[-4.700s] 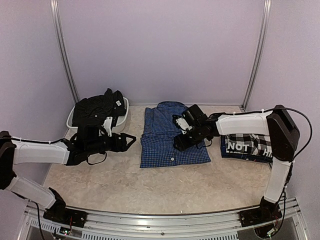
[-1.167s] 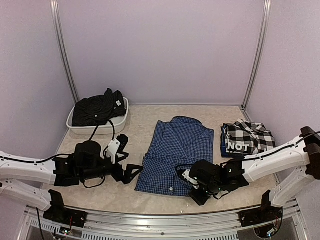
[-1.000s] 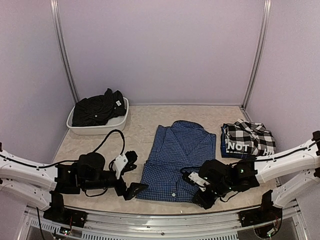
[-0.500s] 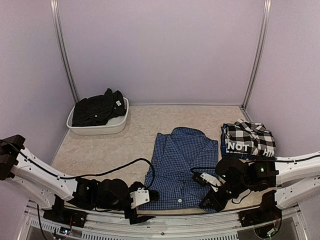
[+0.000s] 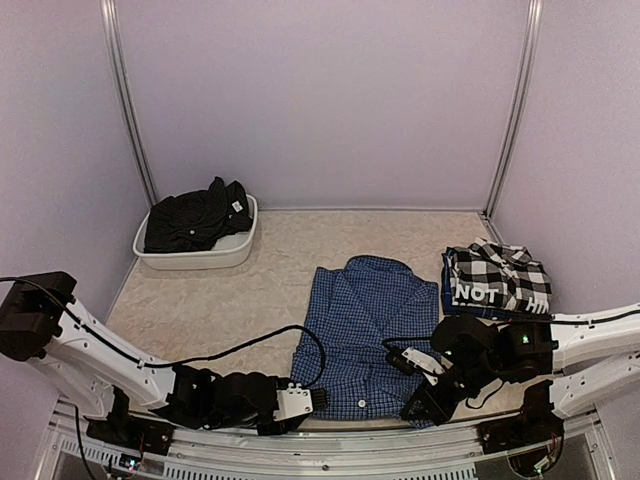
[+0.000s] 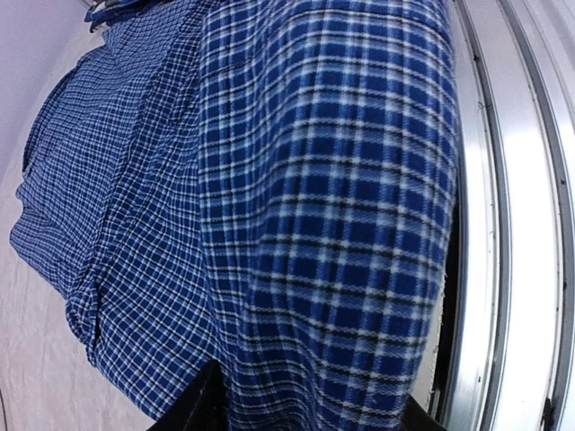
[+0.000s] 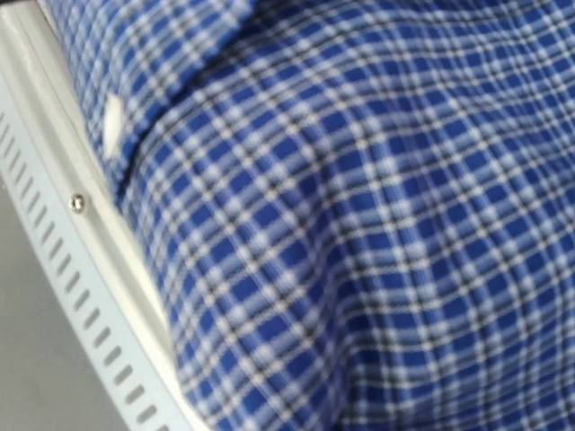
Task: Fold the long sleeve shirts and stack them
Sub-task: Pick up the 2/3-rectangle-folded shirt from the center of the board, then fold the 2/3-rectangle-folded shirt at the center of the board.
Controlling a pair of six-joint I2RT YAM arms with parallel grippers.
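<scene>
Lilac walls [image 5: 320,100]; beige speckled table [image 5: 200,310]; aluminium rail [image 5: 380,440] along the near edge. Both arms low at that edge. The left gripper [image 5: 318,400] and right gripper [image 5: 418,408] sit at the hem corners of the blue shirt [image 5: 365,320]. Check cloth fills both wrist views. The left shows dark fingers [image 6: 196,409] flanking the fabric and the right shows none, so grip cannot be told for either. The shirt lies flat, hem at the rail, collar away. Farther right is the folded black-and-white check shirt [image 5: 495,280]. Far left, the black shirt [image 5: 195,215] is heaped in a white tub [image 5: 200,258].
</scene>
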